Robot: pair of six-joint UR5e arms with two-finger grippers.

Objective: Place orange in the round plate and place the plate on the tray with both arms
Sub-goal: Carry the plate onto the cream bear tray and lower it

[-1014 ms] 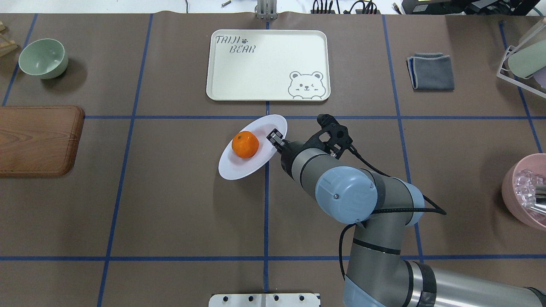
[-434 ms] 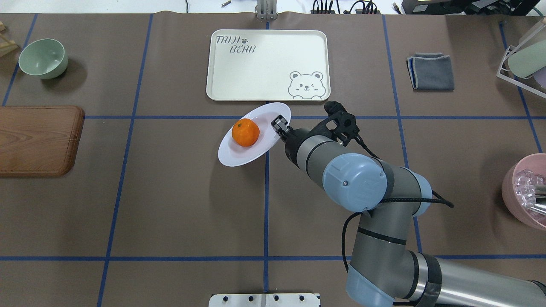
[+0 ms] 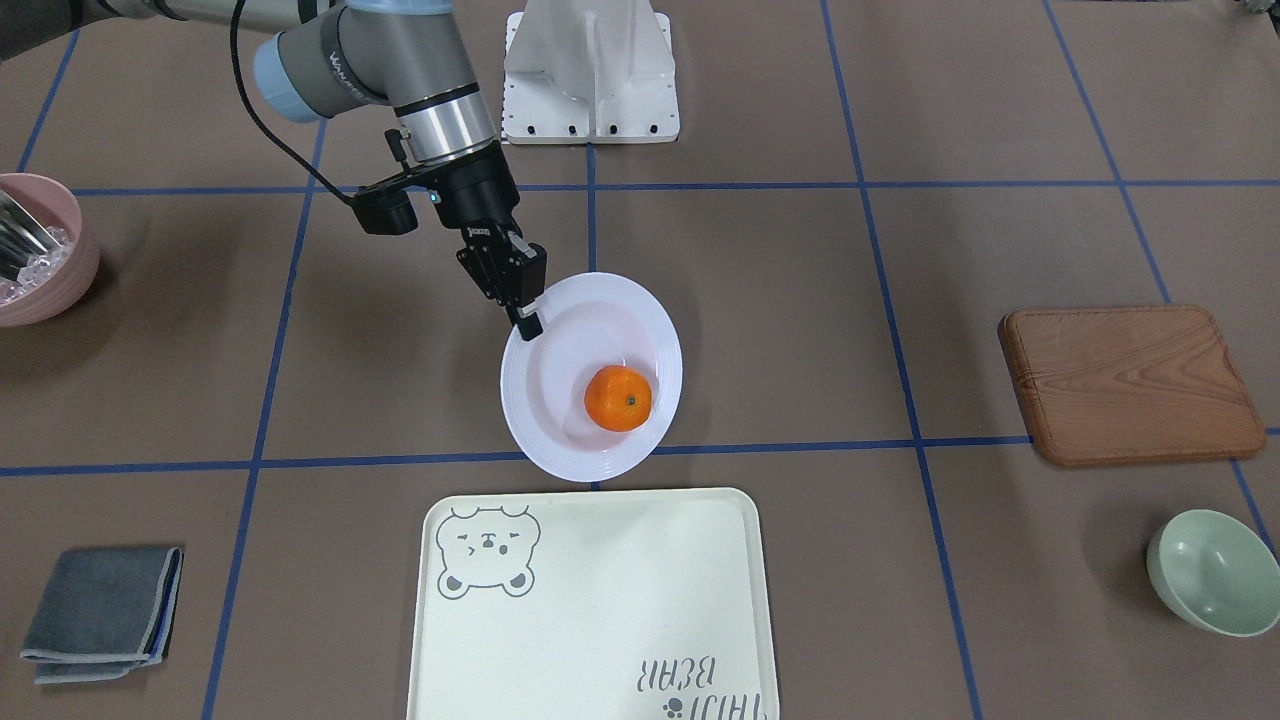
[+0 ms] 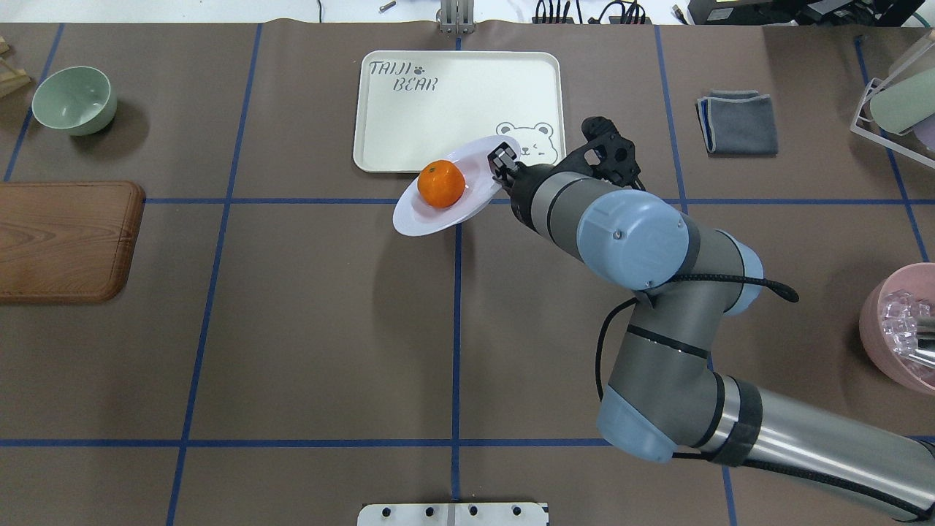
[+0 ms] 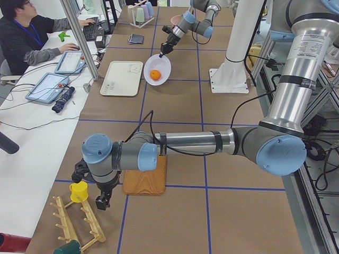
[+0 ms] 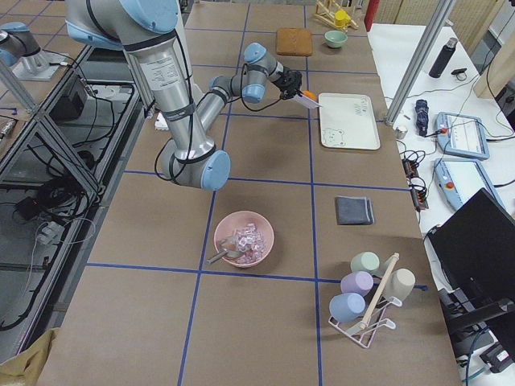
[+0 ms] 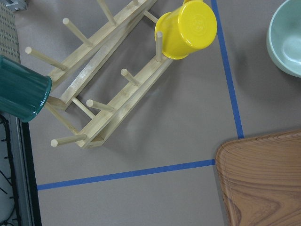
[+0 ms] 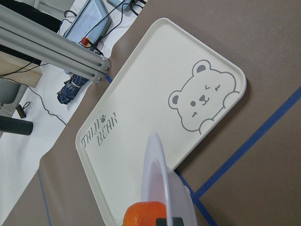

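The orange (image 4: 441,183) lies in the white round plate (image 4: 414,215), which is tilted and held off the table. My right gripper (image 4: 502,157) is shut on the plate's rim on its right side; in the front-facing view the gripper (image 3: 528,318) pinches the rim above the orange (image 3: 618,398). The plate overlaps the near edge of the cream tray (image 4: 438,109) with the bear drawing. The right wrist view shows the plate's rim (image 8: 157,174) edge-on over the tray (image 8: 155,84). My left gripper (image 5: 103,202) hangs far off beside a peg rack; I cannot tell whether it is open or shut.
A green bowl (image 4: 73,98) and a wooden board (image 4: 66,241) sit at the left. A grey cloth (image 4: 738,120), a cup rack (image 4: 895,95) and a pink bowl (image 4: 902,329) are at the right. A yellow cup (image 7: 186,28) hangs on the wooden peg rack.
My right gripper has carried the plate with the orange forward and slightly right, from the table's middle to over the tray's near edge.
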